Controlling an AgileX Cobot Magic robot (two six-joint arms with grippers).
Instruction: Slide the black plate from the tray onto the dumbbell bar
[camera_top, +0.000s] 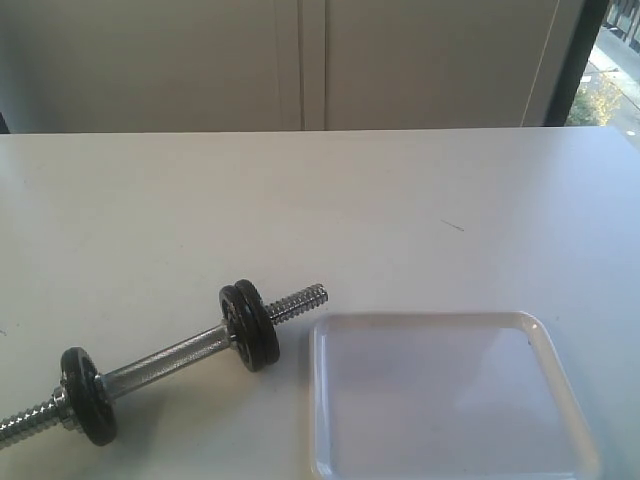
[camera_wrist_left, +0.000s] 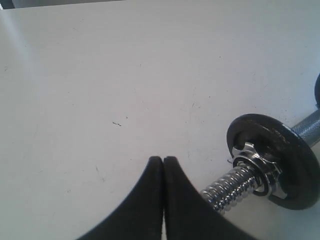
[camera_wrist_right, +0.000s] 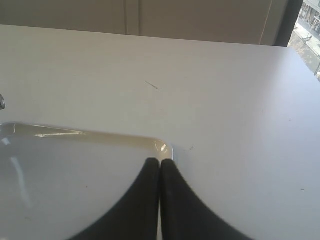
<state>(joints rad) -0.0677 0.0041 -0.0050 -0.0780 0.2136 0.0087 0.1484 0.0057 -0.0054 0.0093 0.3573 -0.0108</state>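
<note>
The dumbbell bar (camera_top: 170, 355) lies slantwise on the white table, left of the tray (camera_top: 440, 317). Two black plates (camera_top: 248, 325) sit pressed together on it just inside its bare threaded end (camera_top: 300, 300). Another black disc (camera_top: 88, 395) sits near the other end. No disc lies in the tray. My left gripper (camera_wrist_left: 163, 159) is shut and empty, close beside the threaded end (camera_wrist_left: 230, 190), with its collar nut (camera_wrist_left: 252, 160) and disc (camera_wrist_left: 287, 165). My right gripper (camera_wrist_right: 160, 161) is shut and empty over a corner of the tray (camera_wrist_right: 75, 132). Neither gripper shows in the exterior view.
The table's far edge (camera_top: 300, 132) meets a pale panelled wall. A window strip (camera_top: 610, 70) stands at the far right. A small dark mark (camera_top: 453, 225) lies on the tabletop beyond the tray.
</note>
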